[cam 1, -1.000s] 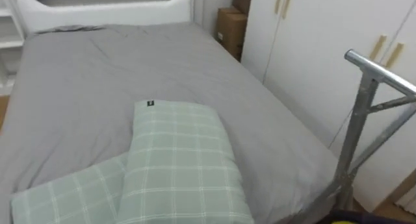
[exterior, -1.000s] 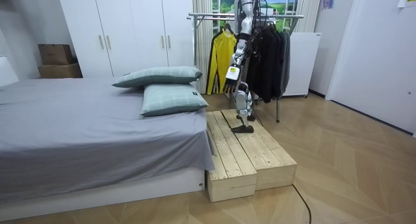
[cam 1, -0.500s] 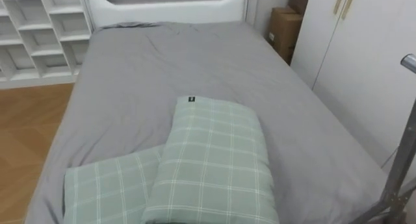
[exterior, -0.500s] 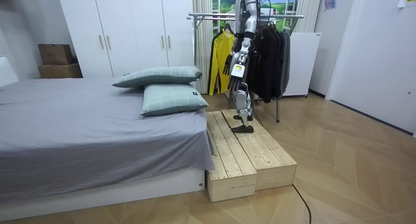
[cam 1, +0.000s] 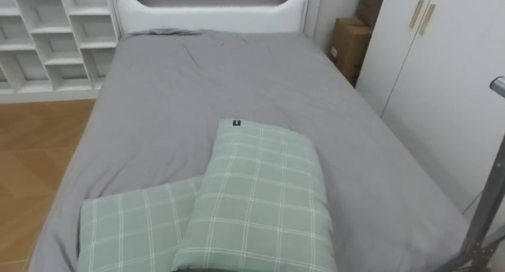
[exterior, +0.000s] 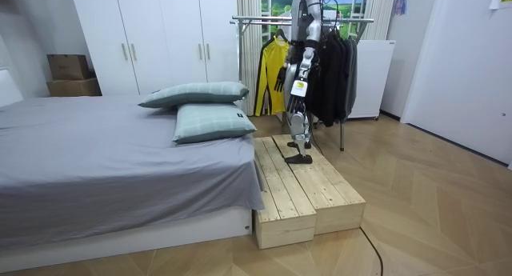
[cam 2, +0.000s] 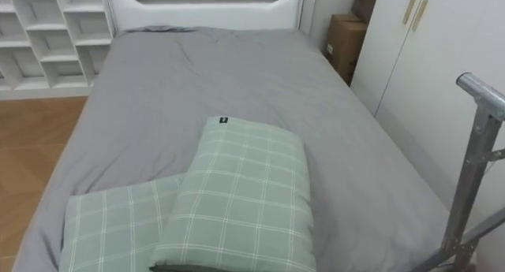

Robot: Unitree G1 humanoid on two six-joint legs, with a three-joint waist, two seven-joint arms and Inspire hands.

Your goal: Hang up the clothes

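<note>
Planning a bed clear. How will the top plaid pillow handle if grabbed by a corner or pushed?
The top pillow looks soft and puffy, so it likely sags from a corner grab; probably light for its bulk. It lies partly on the lower pillow, so a push may drag that one along.

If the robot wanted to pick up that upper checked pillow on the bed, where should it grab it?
Probably its near short end, coming from the foot of the bed where the robot stands. The upper pillow lies lengthwise with that end toward the robot, overlapping the lower pillow. It looks soft and thick, so pinching the edge seems easier than spanning it.
</note>
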